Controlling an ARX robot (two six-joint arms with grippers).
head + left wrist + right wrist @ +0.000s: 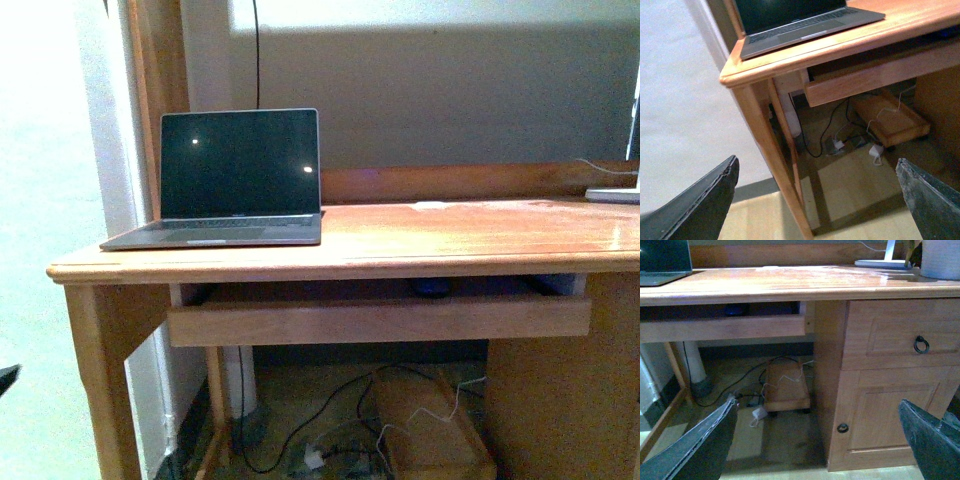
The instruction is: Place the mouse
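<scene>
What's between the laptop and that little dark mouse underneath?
The wooden desktop: the laptop sits on top of it, the mouse in the pull-out tray beneath it. The front view shows this best.

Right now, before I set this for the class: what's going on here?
Nothing is being handled at the moment. The left pincer and the right pincer both hang open and empty, short of the desk. The mouse, only partly visible as a dark blue shape, lies in the pull-out tray under the desktop. An open laptop with a dark screen stands at the desk's left end.
</scene>
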